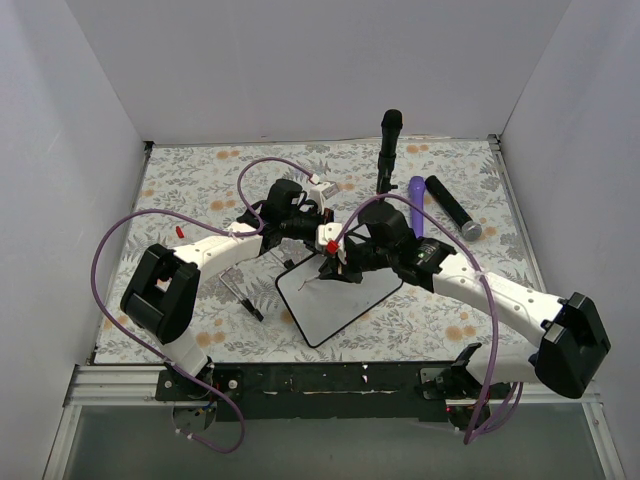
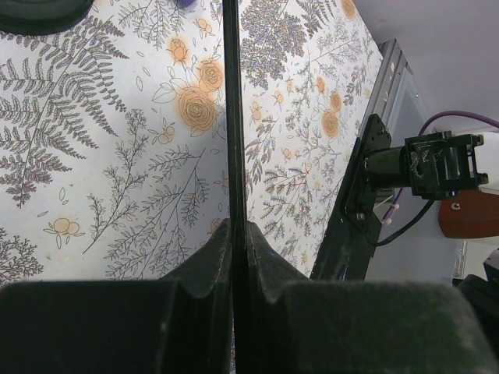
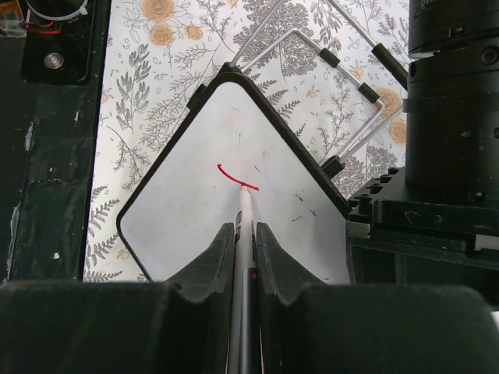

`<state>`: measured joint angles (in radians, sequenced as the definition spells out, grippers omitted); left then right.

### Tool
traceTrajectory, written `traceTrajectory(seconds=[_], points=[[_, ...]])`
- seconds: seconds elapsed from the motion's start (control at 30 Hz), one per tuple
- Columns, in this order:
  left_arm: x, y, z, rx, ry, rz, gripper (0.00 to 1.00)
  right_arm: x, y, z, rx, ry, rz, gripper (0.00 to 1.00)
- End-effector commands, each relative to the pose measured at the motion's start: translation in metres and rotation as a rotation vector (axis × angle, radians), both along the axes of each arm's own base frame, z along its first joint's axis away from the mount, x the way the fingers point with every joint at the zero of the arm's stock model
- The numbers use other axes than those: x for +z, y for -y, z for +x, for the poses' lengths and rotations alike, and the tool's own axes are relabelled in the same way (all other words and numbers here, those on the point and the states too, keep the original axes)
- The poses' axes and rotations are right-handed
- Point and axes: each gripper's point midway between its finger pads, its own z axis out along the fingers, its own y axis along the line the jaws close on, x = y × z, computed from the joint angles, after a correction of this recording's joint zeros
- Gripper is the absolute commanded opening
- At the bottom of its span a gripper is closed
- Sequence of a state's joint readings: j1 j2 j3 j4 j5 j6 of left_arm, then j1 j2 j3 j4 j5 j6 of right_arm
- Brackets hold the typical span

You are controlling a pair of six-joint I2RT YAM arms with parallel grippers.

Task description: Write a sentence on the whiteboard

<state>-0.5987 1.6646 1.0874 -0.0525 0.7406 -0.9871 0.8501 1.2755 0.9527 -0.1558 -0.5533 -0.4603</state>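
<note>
The whiteboard (image 1: pixel 345 305) sits at the middle of the flowered surface (image 1: pixel 200 190), near the front edge and turned so that one rounded corner points toward the arm bases. Of the sentence (image 3: pixel 234 177) there is a single short red curved stroke on the white face; no letter or word can be read in it, and no brand or label is legible anywhere.

The right hand (image 3: pixel 244 230) is clenched on one marker (image 3: pixel 245 209). Its two fingers press the pale barrel from either side, and the marker's tip touches the board at the end of the red stroke. From above, the right hand (image 1: pixel 338 265) hangs over the board's far part, with a red part of its wrist camera showing.

The left hand (image 2: pixel 232 226) is closed on a thin black edge that runs straight away from its camera. This looks like the whiteboard's frame seen edge-on. From above, the left hand (image 1: pixel 318 232) lies just beyond the board's far corner.

One bent wire stand (image 3: pixel 343 93) with black tips lies just beside the board's far left edge. Well apart, at the far right of the surface, are three loose cylinders: one purple one (image 1: pixel 416 205), one black one with a grey end (image 1: pixel 452 207) lying next to it, and one black cylinder (image 1: pixel 389 150) standing upright behind them
</note>
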Motion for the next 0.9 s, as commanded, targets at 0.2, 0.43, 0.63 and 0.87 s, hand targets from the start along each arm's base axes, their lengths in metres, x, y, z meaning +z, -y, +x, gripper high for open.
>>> traceTrajectory(seconds=[0.2, 0.43, 0.63, 0.87], points=[[0.014, 0.003, 0.005, -0.029, 0.102, -0.033, 0.0, -0.003, -0.005, 0.006, 0.0, 0.0, -0.002, 0.01], [0.012, 0.002, 0.005, -0.03, 0.108, -0.022, 0.0, -0.011, 0.002, 0.0, 0.024, 0.008, -0.024, 0.01], [0.012, 0.001, 0.005, -0.032, 0.111, -0.019, 0.0, -0.028, 0.011, -0.012, 0.051, -0.014, -0.055, 0.01], [0.009, 0.001, 0.005, -0.034, 0.105, -0.016, 0.0, -0.041, 0.019, -0.023, 0.08, -0.036, -0.071, 0.01]])
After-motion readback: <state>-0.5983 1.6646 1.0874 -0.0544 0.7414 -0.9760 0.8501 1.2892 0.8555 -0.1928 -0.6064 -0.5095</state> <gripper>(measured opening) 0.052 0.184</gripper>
